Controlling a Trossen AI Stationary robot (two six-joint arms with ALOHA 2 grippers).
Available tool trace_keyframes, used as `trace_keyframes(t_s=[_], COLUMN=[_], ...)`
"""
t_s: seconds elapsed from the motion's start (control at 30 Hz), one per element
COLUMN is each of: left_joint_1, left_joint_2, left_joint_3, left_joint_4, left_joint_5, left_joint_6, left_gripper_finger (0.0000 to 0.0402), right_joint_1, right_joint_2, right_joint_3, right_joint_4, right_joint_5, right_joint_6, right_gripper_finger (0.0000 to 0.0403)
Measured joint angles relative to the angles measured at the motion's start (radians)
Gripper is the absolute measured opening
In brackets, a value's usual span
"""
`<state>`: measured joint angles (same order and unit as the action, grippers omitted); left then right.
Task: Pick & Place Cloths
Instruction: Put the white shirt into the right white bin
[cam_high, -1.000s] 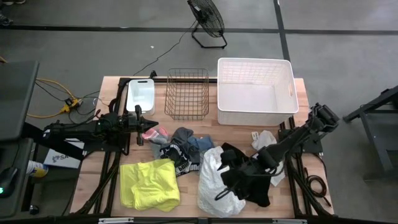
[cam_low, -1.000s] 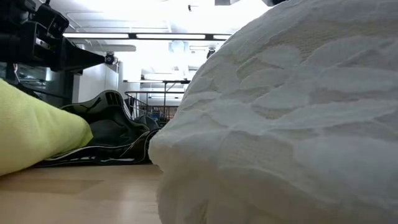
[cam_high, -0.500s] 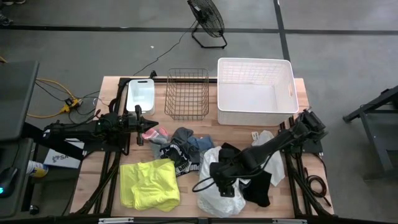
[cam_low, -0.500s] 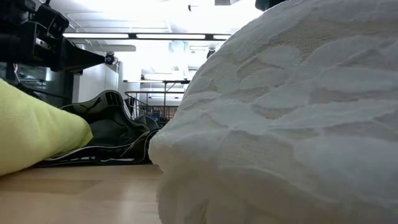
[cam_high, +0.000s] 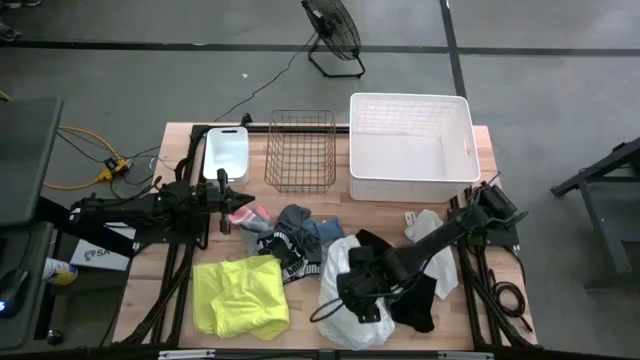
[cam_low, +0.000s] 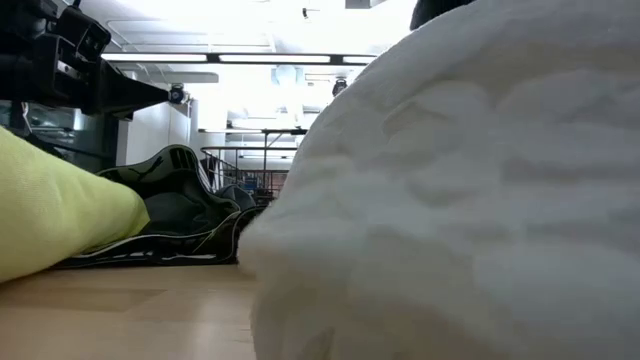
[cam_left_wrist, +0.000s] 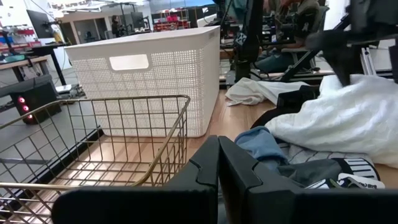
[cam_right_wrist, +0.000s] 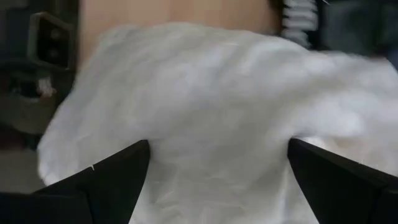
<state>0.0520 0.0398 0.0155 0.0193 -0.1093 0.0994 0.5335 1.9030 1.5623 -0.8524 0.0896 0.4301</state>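
I see the wooden counter (cam_high: 180, 275) carrying scattered cloths (cam_high: 300, 270), two white tubs (cam_high: 410, 150) and a wire basket (cam_high: 300, 150).

right arm came down a bit and turned over last second, right gripper (cam_high: 352, 290) now sitting over big crumpled white fabric cloth (cam_high: 345, 262) instead of black fabric cloth (cam_high: 412, 300) next to it; fingers (cam_right_wrist: 112, 180) spread wide with white cloth between them; low view shows that white cloth (cam_low: 450, 200) gone blurry, so it's shifting a bit
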Motion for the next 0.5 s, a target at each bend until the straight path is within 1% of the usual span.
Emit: trace_keyframes(t_s=[0.17, 0.4, 0.5], left_joint_1=[0.000, 0.000, 0.000], left_joint_2=[0.000, 0.000, 0.000], left_joint_3=[0.000, 0.000, 0.000], left_joint_4=[0.000, -0.001, -0.001], left_joint_5=[0.000, 0.000, 0.000], left_joint_6=[0.000, 0.000, 0.000], left_gripper_finger=[0.0000, 0.0000, 0.0000], right_joint_1=[0.016, -0.014, -0.028], right_joint_2=[0.037, 0.098, 0.119], right_joint_3=[0.000, -0.002, -0.002], right_joint_4=[0.036, 0.056, 0.064], right_joint_5=[0.018, 0.013, -0.008], right_joint_6=[-0.113, -0.121, -0.108], right_gripper_finger=[0.0375, 0.0375, 0.0375])
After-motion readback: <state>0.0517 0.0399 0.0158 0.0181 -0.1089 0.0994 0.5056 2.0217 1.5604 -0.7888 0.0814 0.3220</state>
